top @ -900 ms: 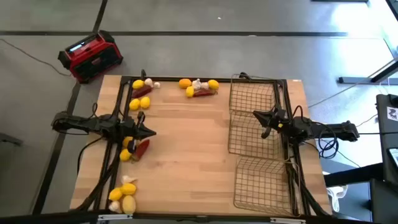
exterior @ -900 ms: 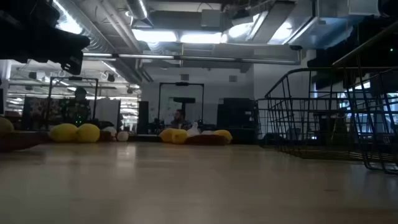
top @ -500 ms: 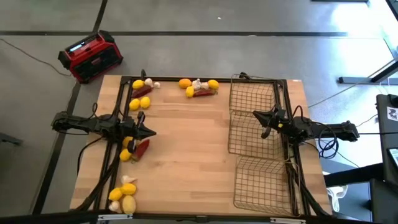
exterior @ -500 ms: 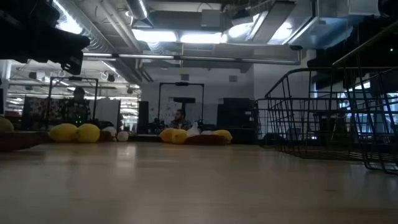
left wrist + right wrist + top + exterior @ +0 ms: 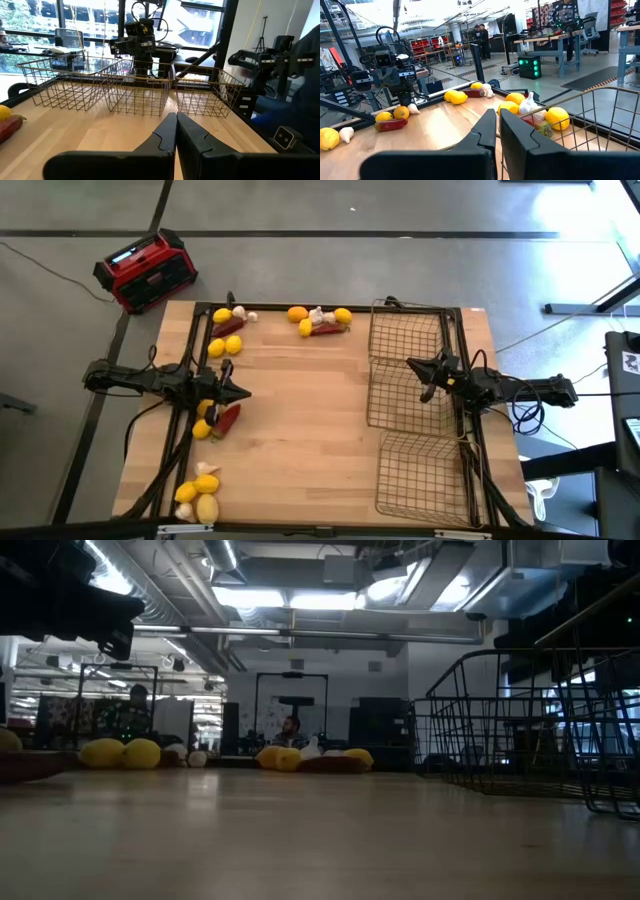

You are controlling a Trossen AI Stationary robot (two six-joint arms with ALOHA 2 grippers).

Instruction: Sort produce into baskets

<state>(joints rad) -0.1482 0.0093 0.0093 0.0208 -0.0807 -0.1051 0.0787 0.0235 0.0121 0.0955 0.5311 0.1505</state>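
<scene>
Three wire baskets [image 5: 407, 383] sit empty along the table's right side, while all the produce [image 5: 319, 319] lies in clusters along the far edge and left side, so sorting looks not yet begun. Left gripper [image 5: 243, 393] hovers beside a chili pepper [image 5: 228, 417] and lemons [image 5: 203, 429], fingers pressed together and holding nothing; right gripper [image 5: 413, 364] hangs over the middle basket, likewise closed and empty. Next, I judge, the left must part its fingers and descend on a nearby item
</scene>
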